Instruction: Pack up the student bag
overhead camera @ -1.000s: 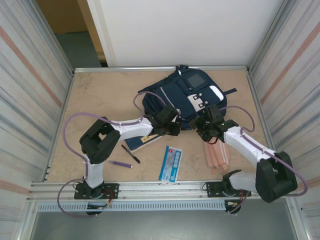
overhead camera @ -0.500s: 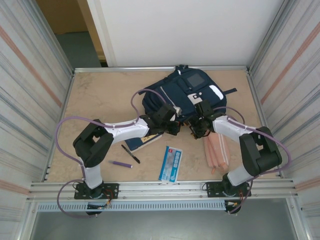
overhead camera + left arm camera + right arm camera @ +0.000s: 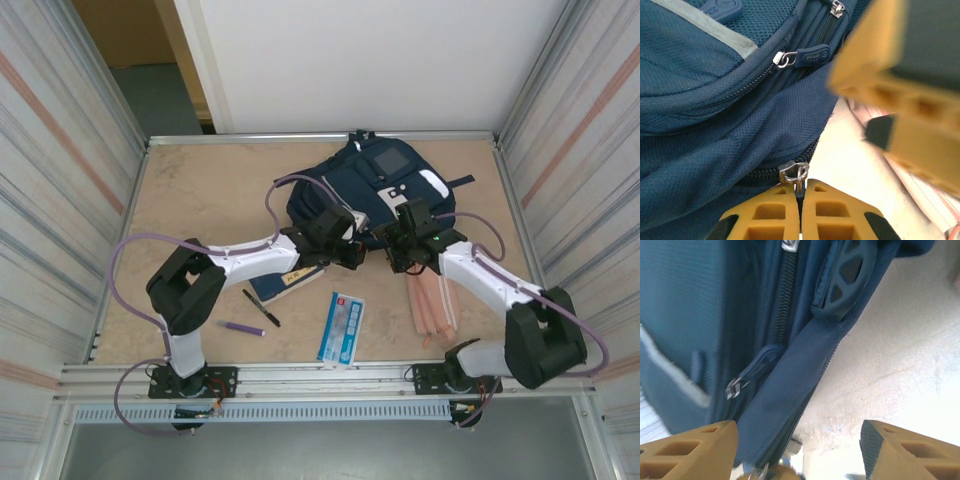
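Observation:
The student bag (image 3: 375,185) lies flat at the back middle of the table, navy with grey stripes. My left gripper (image 3: 352,256) sits at the bag's near edge. In the left wrist view its yellow fingers (image 3: 770,217) are shut on the dark pull tab of a metal zipper slider (image 3: 793,171). My right gripper (image 3: 400,248) is just to the right of it, also at the near edge. Its jaws (image 3: 799,450) stand open, with a fold of the bag's zippered edge (image 3: 790,400) lying between them, untouched by the right finger.
A pink pencil case (image 3: 436,305) lies right of the grippers. A blue-and-white flat box (image 3: 341,327), a notebook (image 3: 283,284), a black pen (image 3: 260,307) and a purple marker (image 3: 243,328) lie on the near half of the table. Metal rails edge the table.
The right gripper has shifted up and left to the bag's near edge, next to the left gripper, and its jaws have widened slightly. The left gripper stays shut on the zipper pull.

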You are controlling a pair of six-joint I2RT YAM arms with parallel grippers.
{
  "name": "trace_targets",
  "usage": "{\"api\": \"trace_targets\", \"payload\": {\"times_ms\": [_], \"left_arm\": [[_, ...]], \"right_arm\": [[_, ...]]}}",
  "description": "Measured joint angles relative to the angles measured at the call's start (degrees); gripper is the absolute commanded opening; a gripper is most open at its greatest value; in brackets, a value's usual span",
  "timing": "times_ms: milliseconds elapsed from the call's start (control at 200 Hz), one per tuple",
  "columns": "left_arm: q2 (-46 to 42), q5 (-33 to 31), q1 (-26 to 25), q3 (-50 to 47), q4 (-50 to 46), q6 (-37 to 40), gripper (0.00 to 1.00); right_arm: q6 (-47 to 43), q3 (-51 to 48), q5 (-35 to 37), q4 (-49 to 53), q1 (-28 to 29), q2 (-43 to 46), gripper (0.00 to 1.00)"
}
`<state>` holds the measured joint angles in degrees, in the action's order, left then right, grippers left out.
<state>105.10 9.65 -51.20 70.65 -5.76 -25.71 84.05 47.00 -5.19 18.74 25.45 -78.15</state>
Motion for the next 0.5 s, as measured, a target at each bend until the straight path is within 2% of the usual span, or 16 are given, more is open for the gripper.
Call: {"api": "trace_targets", "payload": {"times_ms": [85,185,306,366,501], "left_arm": [[0.0,0.2,0.0,0.1,0.0,0.0,0.0],[0.0,-0.9,0.1,-0.1,-1.2,0.0,0.0],[-0.6,-3.7,0.1,-0.6,-2.5,0.3,0.0],[-2.5,-5.4,0.2,-2.6,-1.5,0.8,0.0],[-6.8,-5.7,2.3,-5.9,-1.0,2.3,0.0]], "right_arm": [[0.7,0.5,-0.2,-2.6,0.6,-5.0,0.51],[0.2,1.4,-0.8,-5.3,0.9,-8.5,0.2],[-2.1,2.2,-0.8,-6.8,0.9,-9.2,0.13],[-4.4,2.8,-0.9,-6.2,1.1,-8.9,0.06],[-9.8,3.5,-0.6,-4.4,1.0,-6.0,0.03]]}}
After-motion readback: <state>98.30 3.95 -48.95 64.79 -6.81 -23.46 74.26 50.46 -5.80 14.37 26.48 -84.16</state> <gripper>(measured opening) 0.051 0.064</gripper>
